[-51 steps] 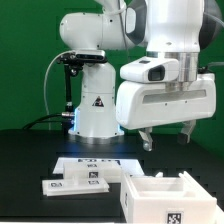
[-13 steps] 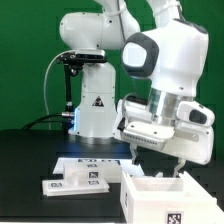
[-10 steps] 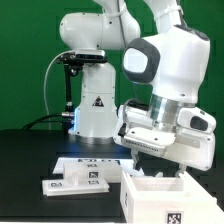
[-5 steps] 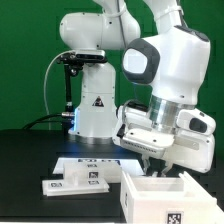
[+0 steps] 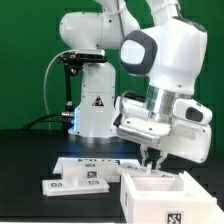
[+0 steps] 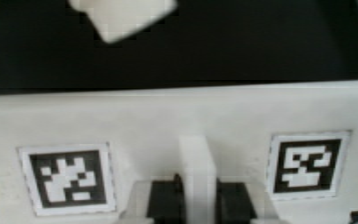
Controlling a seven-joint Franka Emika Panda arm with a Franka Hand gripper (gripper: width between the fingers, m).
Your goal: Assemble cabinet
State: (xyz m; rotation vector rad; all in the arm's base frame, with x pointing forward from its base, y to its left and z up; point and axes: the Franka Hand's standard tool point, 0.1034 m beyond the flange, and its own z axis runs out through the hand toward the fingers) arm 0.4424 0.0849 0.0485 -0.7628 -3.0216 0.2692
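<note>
The cabinet box (image 5: 165, 195) is a white open-topped box with a marker tag on its front, standing at the front on the exterior view's right. My gripper (image 5: 152, 160) holds a separate white panel at its rear. In the wrist view that white panel (image 6: 176, 120) fills the lower part of the picture and carries two marker tags. A thin white rib stands between the black fingers (image 6: 165, 200), and my gripper (image 6: 195, 190) is shut on it. Flat white cabinet panels (image 5: 85, 181) with tags lie to the box's left in the exterior view.
The marker board (image 5: 95, 160) lies flat behind the panels, in front of the robot's white base (image 5: 95, 115). A black stand (image 5: 68, 85) rises at the back left. The table (image 5: 25, 165) is black, and a green backdrop stands behind it.
The jaws have gone from wide open to shut on the separate panel's rib. The wrist has turned and shifted slightly towards the exterior view's left. The panels have not moved.
</note>
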